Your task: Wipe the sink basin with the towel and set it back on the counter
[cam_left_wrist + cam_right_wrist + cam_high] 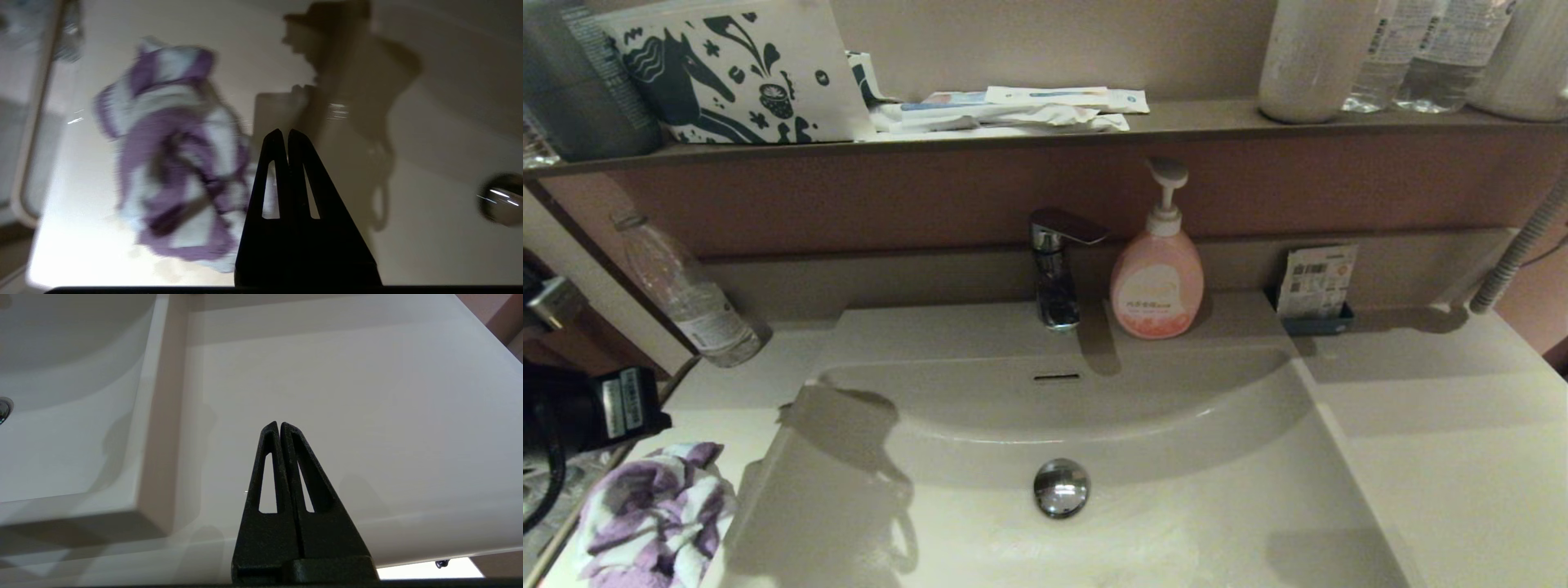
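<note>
Counter (1445,457): the off-white vanity top is spreading out on both sides of the bowl, one piece with it.
Sink basin (1160,523): it is sitting in the middle of the counter, with its curved back wall under the chrome tap (1058,269) and its round drain plug (1061,487) lying near the centre of the floor.
Soap bottle (1157,282): the pink pump bottle is standing just beside the tap, on the ledge behind the bowl.
Towel (654,514): the purple and white cloth is lying crumpled on the counter just to the left of the basin (nothing is gripping it).
Left gripper (284,134): it is hanging above the counter near the towel, apart from it, its jaws pressed together on nothing.
Right gripper (278,426): it is hovering over the bare counter to the right of the basin, its jaws also pressed together and empty.
</note>
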Controlling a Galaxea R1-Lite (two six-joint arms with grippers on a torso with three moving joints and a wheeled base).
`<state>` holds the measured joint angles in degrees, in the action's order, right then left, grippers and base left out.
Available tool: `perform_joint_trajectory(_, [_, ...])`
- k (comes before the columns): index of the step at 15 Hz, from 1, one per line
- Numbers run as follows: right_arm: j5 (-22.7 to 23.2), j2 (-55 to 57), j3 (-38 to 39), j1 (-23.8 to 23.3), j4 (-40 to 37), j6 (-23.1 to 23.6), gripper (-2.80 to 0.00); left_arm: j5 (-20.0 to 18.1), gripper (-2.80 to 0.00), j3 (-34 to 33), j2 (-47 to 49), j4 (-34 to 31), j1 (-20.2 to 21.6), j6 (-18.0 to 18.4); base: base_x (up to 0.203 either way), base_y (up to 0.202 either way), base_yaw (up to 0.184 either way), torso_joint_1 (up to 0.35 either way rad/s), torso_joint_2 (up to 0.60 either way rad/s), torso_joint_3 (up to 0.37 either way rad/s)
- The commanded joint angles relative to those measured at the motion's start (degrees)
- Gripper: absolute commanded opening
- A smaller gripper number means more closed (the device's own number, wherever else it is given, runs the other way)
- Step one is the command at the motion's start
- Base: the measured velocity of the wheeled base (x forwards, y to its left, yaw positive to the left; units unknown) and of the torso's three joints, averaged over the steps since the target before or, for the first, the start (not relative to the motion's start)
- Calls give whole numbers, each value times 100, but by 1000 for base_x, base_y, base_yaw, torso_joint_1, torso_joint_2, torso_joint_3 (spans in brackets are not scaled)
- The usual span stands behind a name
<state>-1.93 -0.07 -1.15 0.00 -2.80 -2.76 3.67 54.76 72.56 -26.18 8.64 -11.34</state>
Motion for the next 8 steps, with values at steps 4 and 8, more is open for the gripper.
perform_joint_trajectory(4, [-1, 7, 0, 0, -1, -6, -280, -113, -280, -358, -1189, 31, -1903, -840, 0, 0, 0, 0, 0, 0])
perform_joint_trajectory(8, [-1, 7, 0, 0, -1, 1, -280, 305, -280, -951, -2185, 20, -2157, -1538, 0, 0, 0, 0, 0, 0])
